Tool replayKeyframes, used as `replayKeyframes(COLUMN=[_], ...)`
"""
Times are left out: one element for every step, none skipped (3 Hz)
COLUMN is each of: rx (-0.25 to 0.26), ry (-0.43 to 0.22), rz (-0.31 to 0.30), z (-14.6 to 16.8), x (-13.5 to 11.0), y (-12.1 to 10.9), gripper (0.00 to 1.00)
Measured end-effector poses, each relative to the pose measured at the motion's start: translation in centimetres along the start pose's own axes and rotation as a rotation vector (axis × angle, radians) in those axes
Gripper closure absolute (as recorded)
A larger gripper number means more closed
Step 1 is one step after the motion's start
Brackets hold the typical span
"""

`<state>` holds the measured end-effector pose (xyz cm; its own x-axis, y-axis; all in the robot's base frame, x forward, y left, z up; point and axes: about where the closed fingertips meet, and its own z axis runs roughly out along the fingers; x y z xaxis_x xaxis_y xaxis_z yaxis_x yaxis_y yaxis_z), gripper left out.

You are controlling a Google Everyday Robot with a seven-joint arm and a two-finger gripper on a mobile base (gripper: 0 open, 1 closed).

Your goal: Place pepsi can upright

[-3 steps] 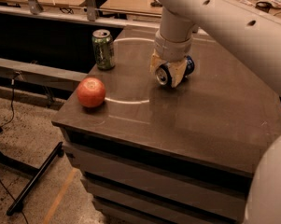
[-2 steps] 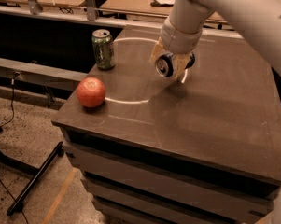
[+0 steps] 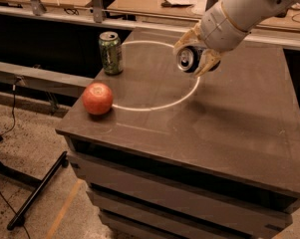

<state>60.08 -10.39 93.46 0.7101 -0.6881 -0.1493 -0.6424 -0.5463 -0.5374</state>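
Pepsi can (image 3: 188, 59): dark blue, silver end facing me, lying on its side in the air over the right-hand edge of the white ring (image 3: 149, 107) marked on the table (image 3: 229, 118).

Gripper (image 3: 196, 53): closed around the can's body, one tan finger (image 3: 186, 38) arching over the top and the other pressing from below. It is hanging above the ring's right rim, on the end of the white arm (image 3: 239, 11).

Change noted: a second ago the can was sitting low at the tabletop by this same rim. It is now being carried clear of the surface, with its shadow falling on the table to the right of the ring. Its axis is still nearer level than vertical.

Bearing on task: the pick appears done and the turning has begun. By my judgement the wrist needs to rotate until the silver end is pointing upward, and only then lower the can.

Also present: green can (image 3: 110, 52), standing upright just outside the ring's left edge. Red apple (image 3: 97, 98), resting outside the ring's lower left. Both are well apart from the gripper.
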Motion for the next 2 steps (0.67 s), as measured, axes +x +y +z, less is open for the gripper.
replayKeyframes(rx=[0.047,0.047], ry=[-0.033,-0.033], rz=[0.089,0.089], z=[-1.15,-1.15], x=[-0.1,-0.1], y=[0.08,0.08], gripper=[1.0,1.0])
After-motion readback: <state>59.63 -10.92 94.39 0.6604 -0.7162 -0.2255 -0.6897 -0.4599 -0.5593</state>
